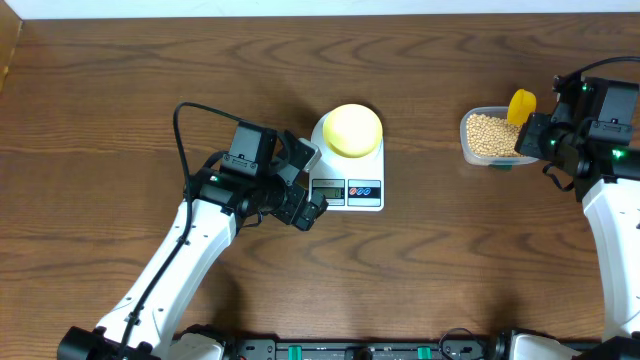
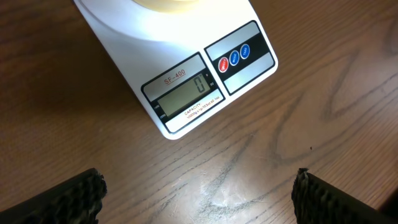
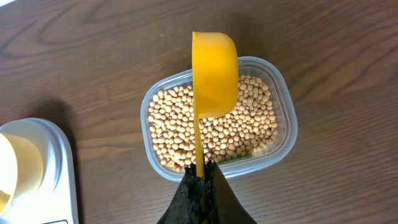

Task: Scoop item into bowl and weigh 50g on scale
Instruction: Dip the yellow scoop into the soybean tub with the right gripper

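The pale-yellow bowl [image 1: 353, 130] sits on the white scale [image 1: 347, 190] at mid-table; the scale's display [image 2: 185, 91] reads 0. Tan beans [image 1: 487, 133] fill a clear tub [image 1: 468, 150] at the right, also in the right wrist view [image 3: 249, 130]. My right gripper [image 3: 201, 177] is shut on the handle of a yellow scoop [image 3: 214, 73], whose cup hangs over the beans, seen from overhead too [image 1: 521, 104]. My left gripper [image 2: 199, 193] is open and empty, just in front of the scale's left front corner [image 1: 308, 200].
The wooden table [image 1: 120, 90] runs to its far edge at the top of the overhead view. The left arm [image 1: 190, 250] crosses the front left; the right arm [image 1: 610, 200] stands at the right edge.
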{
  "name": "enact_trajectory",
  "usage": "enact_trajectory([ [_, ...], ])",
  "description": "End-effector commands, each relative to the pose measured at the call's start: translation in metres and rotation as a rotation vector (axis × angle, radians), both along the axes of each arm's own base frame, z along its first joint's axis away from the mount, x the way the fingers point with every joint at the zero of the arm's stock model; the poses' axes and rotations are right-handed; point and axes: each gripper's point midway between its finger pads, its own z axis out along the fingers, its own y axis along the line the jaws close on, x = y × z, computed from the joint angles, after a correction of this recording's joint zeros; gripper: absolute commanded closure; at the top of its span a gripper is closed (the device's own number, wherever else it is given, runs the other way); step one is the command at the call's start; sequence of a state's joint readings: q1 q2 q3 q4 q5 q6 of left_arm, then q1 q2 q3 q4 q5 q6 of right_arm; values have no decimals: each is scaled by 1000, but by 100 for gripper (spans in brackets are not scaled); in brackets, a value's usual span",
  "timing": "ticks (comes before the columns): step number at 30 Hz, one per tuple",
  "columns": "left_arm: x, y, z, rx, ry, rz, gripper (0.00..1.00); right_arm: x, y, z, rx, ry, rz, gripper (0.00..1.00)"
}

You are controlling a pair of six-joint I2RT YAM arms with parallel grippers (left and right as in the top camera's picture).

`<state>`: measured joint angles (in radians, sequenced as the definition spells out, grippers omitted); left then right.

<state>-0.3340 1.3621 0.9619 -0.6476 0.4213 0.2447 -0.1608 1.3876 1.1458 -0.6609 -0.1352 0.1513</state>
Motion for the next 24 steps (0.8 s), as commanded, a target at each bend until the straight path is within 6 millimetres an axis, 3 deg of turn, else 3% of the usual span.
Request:
enact_trajectory([
  [1,-1,-2,-1,-8,3,-27,2,3,-1,6,-4,-15,8,99],
  [13,-1,-2,-1,-8,2,-26,2,0,-8,0,-37,12,-19,99],
  [24,-1,-2,-1,-8,2,-26,2,-5,-7,-28,-64,116,46,99],
])
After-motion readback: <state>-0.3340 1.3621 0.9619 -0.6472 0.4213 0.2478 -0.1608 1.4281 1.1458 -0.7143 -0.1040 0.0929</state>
